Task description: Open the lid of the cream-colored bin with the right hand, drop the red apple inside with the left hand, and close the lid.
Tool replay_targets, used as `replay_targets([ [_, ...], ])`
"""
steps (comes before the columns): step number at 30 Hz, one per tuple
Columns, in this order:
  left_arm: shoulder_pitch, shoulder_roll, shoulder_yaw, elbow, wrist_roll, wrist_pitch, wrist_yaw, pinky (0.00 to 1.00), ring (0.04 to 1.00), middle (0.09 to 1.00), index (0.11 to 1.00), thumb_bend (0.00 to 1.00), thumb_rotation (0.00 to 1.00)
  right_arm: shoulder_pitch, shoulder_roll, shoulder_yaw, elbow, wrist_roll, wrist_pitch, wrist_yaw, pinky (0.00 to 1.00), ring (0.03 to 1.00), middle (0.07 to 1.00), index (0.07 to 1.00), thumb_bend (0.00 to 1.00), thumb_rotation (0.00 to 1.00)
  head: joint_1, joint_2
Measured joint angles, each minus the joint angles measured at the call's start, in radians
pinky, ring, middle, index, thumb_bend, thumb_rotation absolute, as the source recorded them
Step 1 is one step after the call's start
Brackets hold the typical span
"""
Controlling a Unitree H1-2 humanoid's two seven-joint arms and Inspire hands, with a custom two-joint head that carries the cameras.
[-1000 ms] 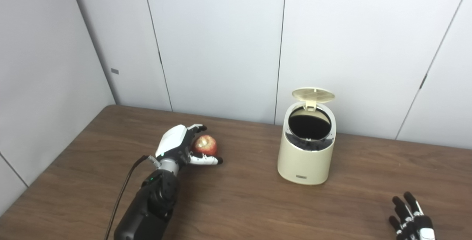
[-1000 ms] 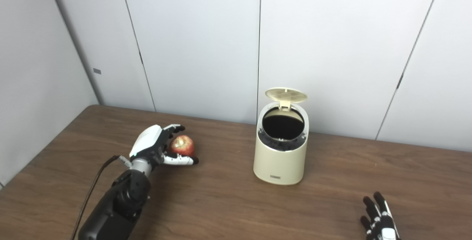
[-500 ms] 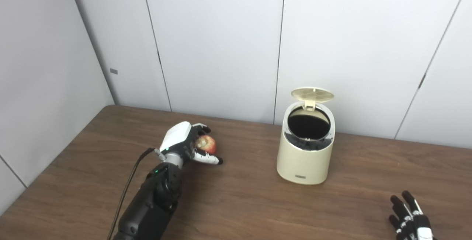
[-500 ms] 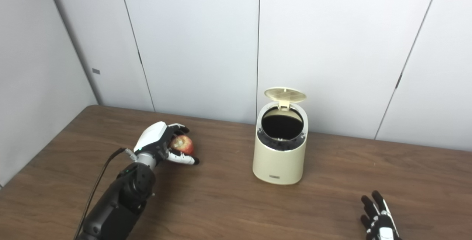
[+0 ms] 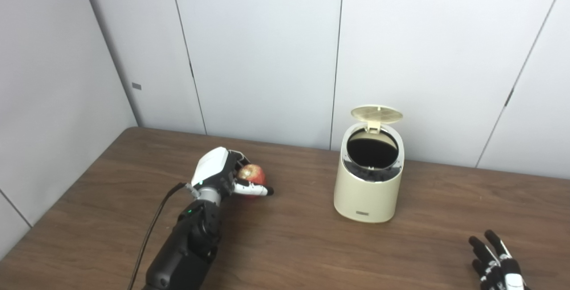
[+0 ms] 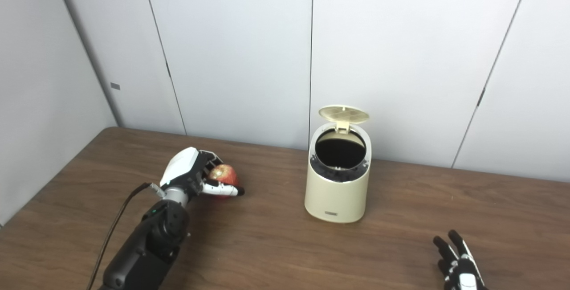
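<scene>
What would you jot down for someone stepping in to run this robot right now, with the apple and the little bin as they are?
Left hand: shut on the red apple, low over the table, to the left of the bin.
Right hand: open, holding nothing, fingers spread, at the near right corner of the table, well away from the bin.
Cream-colored bin: upright near the back of the table; its lid is flipped up and the dark opening is clear.
Done: lid opened, apple grasped.
Left: carry the apple over the opening, let it drop inside, then close the lid.
</scene>
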Motion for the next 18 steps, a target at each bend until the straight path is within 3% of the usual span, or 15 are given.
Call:
replay_targets([
  [4,0.001,0.000,0.001,-0.008,-0.001,-0.009,0.023,0.35,0.422,0.519,0.481,0.47,0.00,-0.001,0.000,0.000,0.004,0.005,-0.008,0.000,1.00,0.955,0.861,0.931,0.57,0.87,-0.005,0.002],
  [7,0.014,0.001,0.001,-0.025,-0.001,-0.072,0.071,0.34,0.413,0.501,0.486,0.48,0.00,-0.001,-0.003,0.000,0.007,0.005,-0.013,0.002,1.00,0.955,0.860,0.931,0.58,0.88,-0.017,0.000],
  [18,0.058,-0.025,-0.006,-0.223,0.017,-0.164,0.163,0.29,0.387,0.491,0.539,0.47,0.00,-0.008,-0.009,0.004,0.035,-0.005,-0.050,0.011,1.00,0.954,0.865,0.924,0.59,0.87,-0.083,-0.023],
])
